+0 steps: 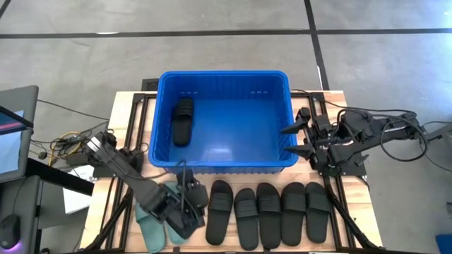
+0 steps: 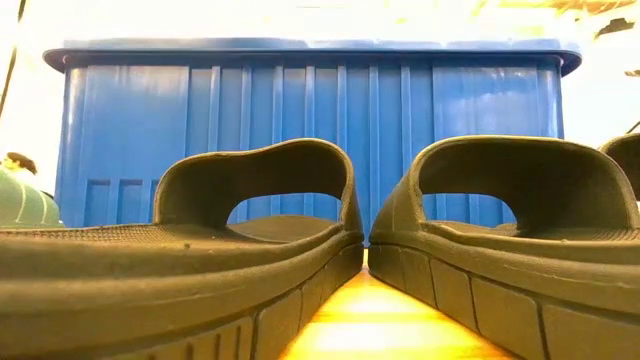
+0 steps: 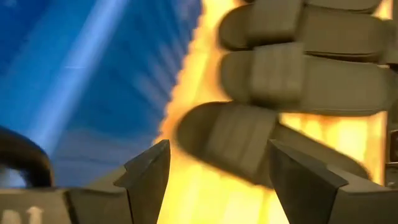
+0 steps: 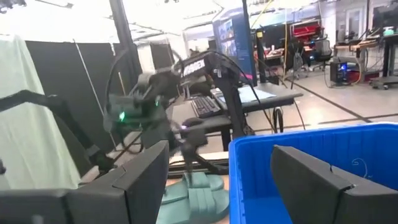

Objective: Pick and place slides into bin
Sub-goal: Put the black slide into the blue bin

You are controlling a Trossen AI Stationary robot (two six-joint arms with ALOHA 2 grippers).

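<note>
The counter point(image 1: 127, 113) is a pale wooden top on a dark frame. The bin point(image 1: 224, 85), a big bright blue tub with ribbed walls, takes up its middle and far part. One black slide point(image 1: 183, 121) already lies inside, along the bin's left wall. Five more black slides point(image 1: 269, 206) lie side by side in a row along the counter's near edge, in front of the bin; in the low view two of them fill the foreground with the bin's wall behind. Two sage green slides point(image 1: 149, 224) lie at the near-left corner, partly under the left arm. The left tool point(image 1: 185, 204) hovers between the green pair and the leftmost black slide; its wrist view shows both fingers spread wide with nothing between them, black slides just beyond. The right tool point(image 1: 295, 139) waits at the bin's right wall, fingers parted and empty, over the counter's right edge.
</note>
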